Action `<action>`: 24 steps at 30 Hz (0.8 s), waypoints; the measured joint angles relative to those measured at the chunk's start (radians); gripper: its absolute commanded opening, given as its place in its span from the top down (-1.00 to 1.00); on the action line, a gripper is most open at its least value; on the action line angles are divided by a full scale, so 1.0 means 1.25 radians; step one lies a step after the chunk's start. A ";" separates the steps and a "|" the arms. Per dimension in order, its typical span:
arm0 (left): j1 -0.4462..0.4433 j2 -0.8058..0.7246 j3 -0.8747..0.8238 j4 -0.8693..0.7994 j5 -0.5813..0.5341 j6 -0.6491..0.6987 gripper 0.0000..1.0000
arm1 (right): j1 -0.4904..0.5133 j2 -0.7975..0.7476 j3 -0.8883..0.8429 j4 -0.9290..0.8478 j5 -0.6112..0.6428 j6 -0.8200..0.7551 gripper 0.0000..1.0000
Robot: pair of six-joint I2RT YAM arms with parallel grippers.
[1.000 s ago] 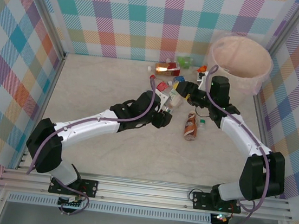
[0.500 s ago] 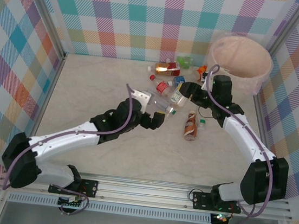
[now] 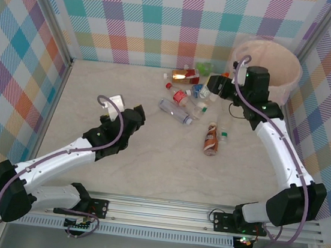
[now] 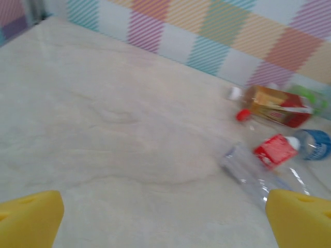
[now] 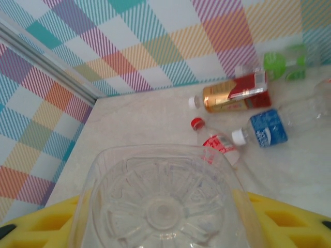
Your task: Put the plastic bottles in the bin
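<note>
The left gripper [image 4: 165,217] hangs over the bare table [image 3: 97,91], its yellow fingers wide apart with nothing between them. The right gripper [image 3: 217,85] is clamped on a clear bottle [image 5: 160,201], held up just left of the bin [image 3: 284,69]. On the table lie an amber bottle [image 3: 185,75], a red-labelled bottle [image 3: 178,95], a blue-labelled bottle [image 3: 198,90] and a brown bottle [image 3: 211,140]

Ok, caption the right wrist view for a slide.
Right end effector holds a clear bottle base-on; more bottles lie on the table beyond.
</note>
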 measured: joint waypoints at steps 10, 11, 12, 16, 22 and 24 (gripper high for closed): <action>0.010 0.016 0.000 -0.066 -0.019 -0.067 -1.00 | -0.120 0.078 0.245 -0.041 0.017 -0.043 0.12; 0.012 0.020 0.000 -0.070 -0.015 -0.068 -0.99 | -0.143 0.094 0.272 -0.044 0.007 -0.036 0.12; 0.013 0.024 0.000 -0.074 -0.013 -0.070 -0.99 | -0.167 0.110 0.297 -0.046 -0.003 -0.027 0.12; 0.019 0.028 0.000 -0.074 -0.002 -0.072 -1.00 | -0.235 0.167 0.386 -0.063 -0.036 -0.001 0.12; 0.023 0.028 0.000 -0.074 0.001 -0.073 -1.00 | -0.299 0.217 0.473 -0.092 -0.027 0.016 0.07; 0.026 0.028 0.000 -0.074 0.002 -0.073 -1.00 | -0.308 0.223 0.487 -0.108 0.009 0.000 0.07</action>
